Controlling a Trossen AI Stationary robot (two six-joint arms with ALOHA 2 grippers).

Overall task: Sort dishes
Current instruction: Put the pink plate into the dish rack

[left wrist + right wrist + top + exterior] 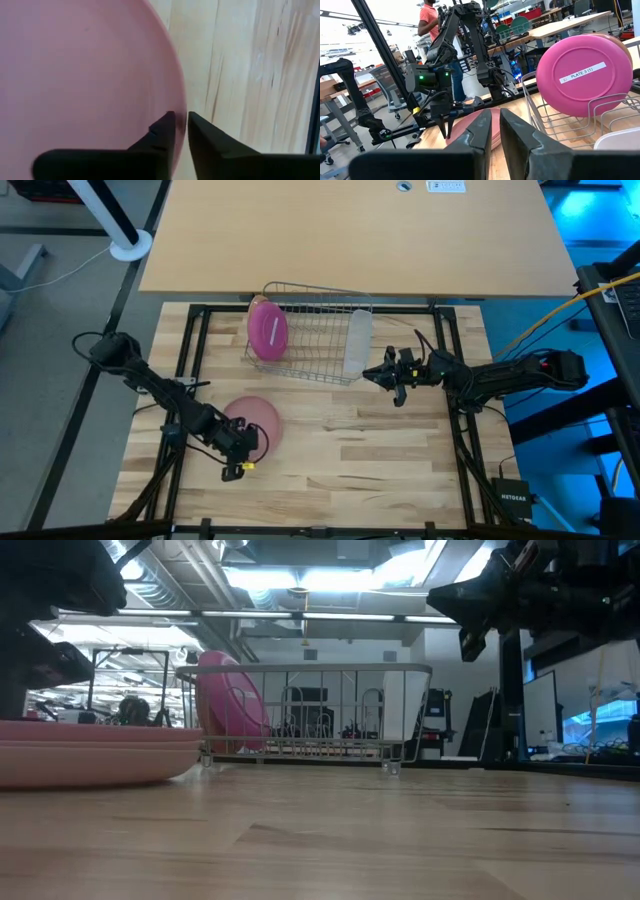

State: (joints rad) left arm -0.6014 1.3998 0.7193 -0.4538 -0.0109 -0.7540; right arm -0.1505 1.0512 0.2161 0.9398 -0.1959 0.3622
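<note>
Pale pink plate (85, 75) fills the left wrist view, lying flat on another plate well in front of the wire rack (310, 330), its rim between the left gripper's (243, 452) nearly closed jaws, seemingly pinched. Magenta plate (267, 330) already stands racked, a tan-orange plate (626, 42) just behind it. Two plates apparently remain. Beside the rack's cup (356, 340), the right gripper (380, 374) hovers, jaws together.

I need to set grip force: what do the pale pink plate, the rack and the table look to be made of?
Pale pink plate: apparently plastic, smooth matte, evenly coloured. Rack: thin metal wire, slightly shiny. Table: light wood planks with visible grain.
</note>
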